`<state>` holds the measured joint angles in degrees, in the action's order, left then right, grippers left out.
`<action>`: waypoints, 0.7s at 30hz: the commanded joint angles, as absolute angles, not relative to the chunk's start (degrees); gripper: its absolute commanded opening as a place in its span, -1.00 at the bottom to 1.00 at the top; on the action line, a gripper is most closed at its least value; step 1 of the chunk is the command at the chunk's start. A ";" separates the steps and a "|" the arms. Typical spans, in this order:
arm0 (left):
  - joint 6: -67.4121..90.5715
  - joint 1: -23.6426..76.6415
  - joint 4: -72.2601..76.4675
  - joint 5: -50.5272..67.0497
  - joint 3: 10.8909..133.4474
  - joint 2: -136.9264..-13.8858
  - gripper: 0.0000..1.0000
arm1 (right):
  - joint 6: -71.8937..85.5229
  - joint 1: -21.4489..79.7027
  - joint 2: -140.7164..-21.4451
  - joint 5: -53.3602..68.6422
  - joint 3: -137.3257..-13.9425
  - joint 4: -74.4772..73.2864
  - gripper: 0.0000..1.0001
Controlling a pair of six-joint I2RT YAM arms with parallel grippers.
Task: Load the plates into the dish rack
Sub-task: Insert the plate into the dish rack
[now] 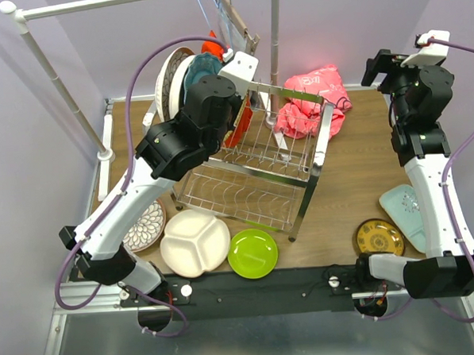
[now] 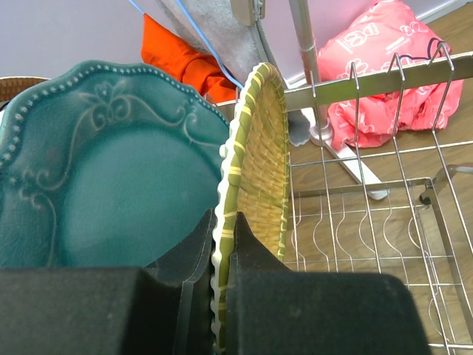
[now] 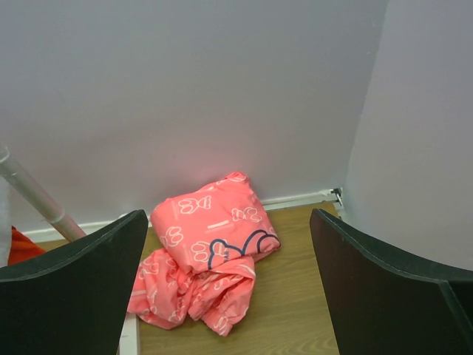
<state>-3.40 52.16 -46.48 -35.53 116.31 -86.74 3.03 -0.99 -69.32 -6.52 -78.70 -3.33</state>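
My left claw (image 2: 222,248) pinches the rim of a yellow woven plate with green edging (image 2: 260,163). The plate stands upright, just beside a teal embossed plate (image 2: 111,185), at the top rail of the shiny steel wire dish rack (image 2: 369,81). My right claw (image 3: 229,285) stands spread, holding nothing.

The top camera is looking down from above and behind the arm bases, far enough off to be taking in the whole bench (image 1: 356,179), the rack (image 1: 260,168) and the pink cloth (image 1: 312,102). The left wrist camera is peering forward over the left jaws, very near a yellow plate (image 2: 259,170) and a teal plate (image 2: 111,177), with rack and cloth showing beyond. The right wrist camera is facing the back wall between the right jaws from farther off, sharing the cloth with both other views.
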 commanded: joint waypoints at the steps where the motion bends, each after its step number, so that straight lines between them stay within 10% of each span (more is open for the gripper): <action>1: -1.68 52.21 -46.23 -38.49 116.37 -86.31 -1.00 | 3.87 -1.41 -68.47 -5.63 -78.75 -4.75 1.00; 21: 3.78 52.21 -46.41 -40.60 115.14 -85.34 -0.82 | 4.13 -1.49 -68.55 -5.19 -79.01 -4.83 1.00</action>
<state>2.24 52.25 -47.07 -38.63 115.66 -86.52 3.22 -1.21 -69.32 -6.13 -78.70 -3.38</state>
